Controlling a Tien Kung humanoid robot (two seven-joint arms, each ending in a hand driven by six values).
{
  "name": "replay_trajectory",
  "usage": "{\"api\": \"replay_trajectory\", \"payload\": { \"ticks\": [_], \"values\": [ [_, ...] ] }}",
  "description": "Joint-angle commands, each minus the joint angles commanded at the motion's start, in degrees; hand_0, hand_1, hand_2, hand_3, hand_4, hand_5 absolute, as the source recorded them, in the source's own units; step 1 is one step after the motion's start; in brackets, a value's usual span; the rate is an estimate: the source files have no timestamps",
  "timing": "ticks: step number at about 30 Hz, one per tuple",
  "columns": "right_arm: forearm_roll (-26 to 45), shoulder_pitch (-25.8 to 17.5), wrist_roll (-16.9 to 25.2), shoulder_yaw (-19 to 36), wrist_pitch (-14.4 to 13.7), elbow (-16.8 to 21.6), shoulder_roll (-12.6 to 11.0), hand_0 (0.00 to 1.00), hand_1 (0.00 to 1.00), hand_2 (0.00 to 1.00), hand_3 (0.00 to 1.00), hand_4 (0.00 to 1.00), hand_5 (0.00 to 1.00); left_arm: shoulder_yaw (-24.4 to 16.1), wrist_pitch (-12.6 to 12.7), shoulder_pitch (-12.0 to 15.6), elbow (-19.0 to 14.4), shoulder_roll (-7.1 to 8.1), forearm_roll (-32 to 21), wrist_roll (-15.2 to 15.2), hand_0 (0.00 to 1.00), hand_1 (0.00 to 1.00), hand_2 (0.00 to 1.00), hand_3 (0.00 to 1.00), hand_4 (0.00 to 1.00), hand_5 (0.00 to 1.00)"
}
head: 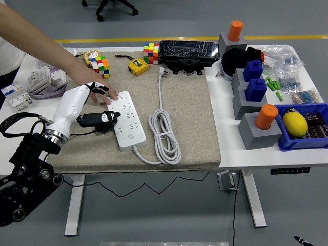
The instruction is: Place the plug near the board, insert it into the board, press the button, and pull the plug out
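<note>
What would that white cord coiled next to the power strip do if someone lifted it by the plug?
The white cord would probably droop but stay bundled, since its loops are tied together. Its plug looks rigid, so likely easy to grip. One end joins the power strip, so a pull may drag that along.

Bright, even overhead light fills the room, leaving only soft, short shadows under the coiled white cable (165,134) at centre frame. Glare streaks the black wrapped box (188,50) at upper centre. Focus holds sharp throughout, with slight bowing towards the edges.
</note>
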Motion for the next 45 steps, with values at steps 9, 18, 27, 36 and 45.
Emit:
{"api": "replay_trajectory", "payload": {
  "ticks": [9, 18, 27, 36, 45],
  "values": [
    [-0.17, 0.05, 0.07, 0.13, -0.01, 0.3, 0.19, 0.654, 0.654, 0.66, 0.57, 0.991, 0.56, 0.97, -0.04, 3.52, -0.24, -0.23, 1.61, 0.41, 0.723, 0.759, 0.723, 0.683, 0.889, 0.455],
    [-0.23, -0.13, 0.04, 0.5, -0.01, 0.22, 0.28, 0.653, 0.653, 0.66, 0.57, 0.991, 0.559, 1.93, -1.82, 2.9, 1.27, -0.27, 0.28, 2.01, 0.716, 0.761, 0.725, 0.679, 0.912, 0.452],
    [-0.3, -0.21, 0.01, 0.68, -0.01, 0.17, 0.29, 0.654, 0.652, 0.659, 0.57, 0.991, 0.56, 3.09, -2.32, 1.27, 1.79, -0.93, -0.56, 2.13, 0.714, 0.759, 0.719, 0.679, 0.903, 0.448],
    [-0.29, -0.23, 0.02, 0.63, -0.01, 0.24, 0.32, 0.652, 0.654, 0.659, 0.57, 0.991, 0.56, 4.37, -3.16, -0.55, 2.42, -1.39, -1.1, 2.61, 0.718, 0.751, 0.713, 0.69, 0.885, 0.458],
    [-0.3, -0.11, 0.02, 0.81, 0.01, 0.27, 0.33, 0.656, 0.653, 0.659, 0.57, 0.991, 0.56, 5.28, -3.56, -2.14, 3.12, -2.22, -1.41, 2.79, 0.716, 0.746, 0.711, 0.695, 0.884, 0.459]
  ]
}}
